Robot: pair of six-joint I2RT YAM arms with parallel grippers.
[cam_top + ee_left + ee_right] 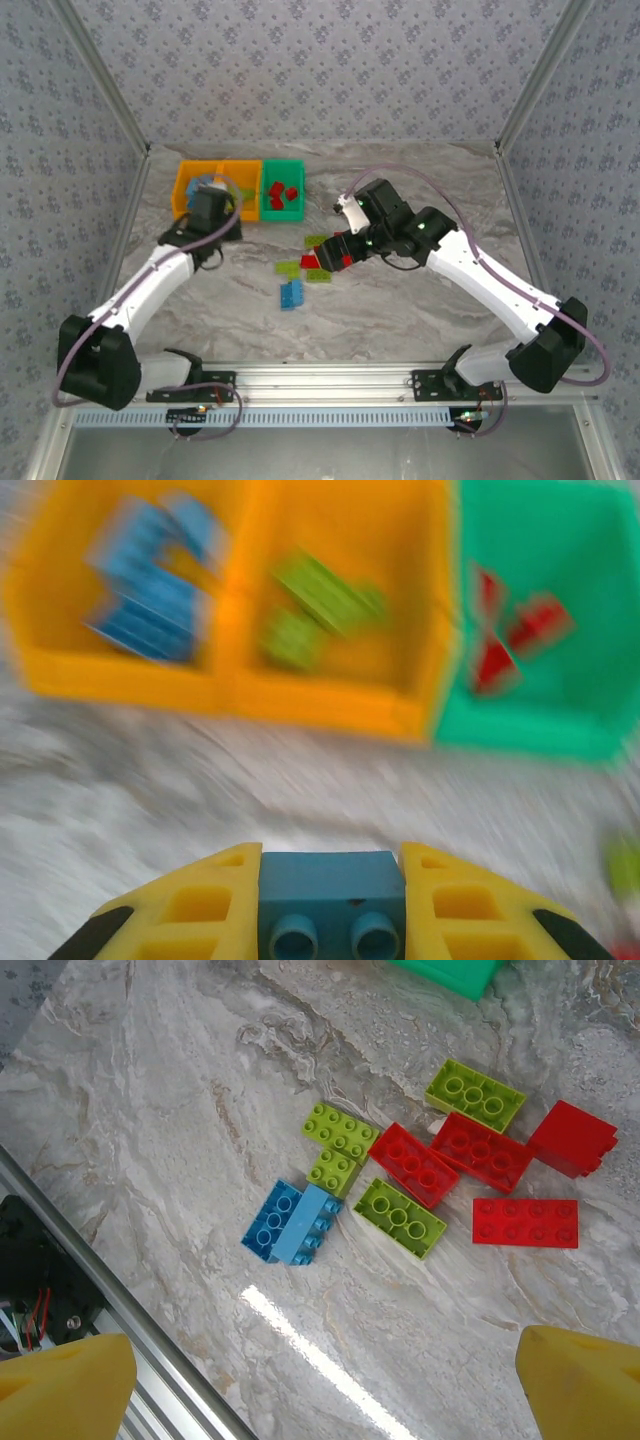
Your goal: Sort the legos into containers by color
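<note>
We see the left gripper [331, 862] clamped on a blue brick [330, 892], which is wedged between the two yellow fingers [200, 915] with two round studs showing at its lower edge. Ahead of it, across a strip of bare marble table [150, 780], stands the row of bins. The left orange bin [110, 670] has sorted blue bricks [150, 595] in it, the middle orange bin [330, 708] has lime bricks [315, 605], and the green bin [520, 738] has red bricks [510, 640]. The held brick is near the bins but short of them, roughly in line with the wall between the two orange ones. This view is blurred. From above, the left arm [150, 285] stretches from its base at the near left towards the orange bins, its wrist at their near edge.

The right gripper [320, 1360] has its fingers wide apart and holds nothing. It hangs above the table, and the loose bricks lie ahead of its fingertips: a blue pair [290, 1222] touching side by side, four loose lime ones [400, 1218] and four loose red ones [480, 1152]. From above, the right arm [480, 275] reaches from the near right in towards the table's middle, elbow bent
</note>
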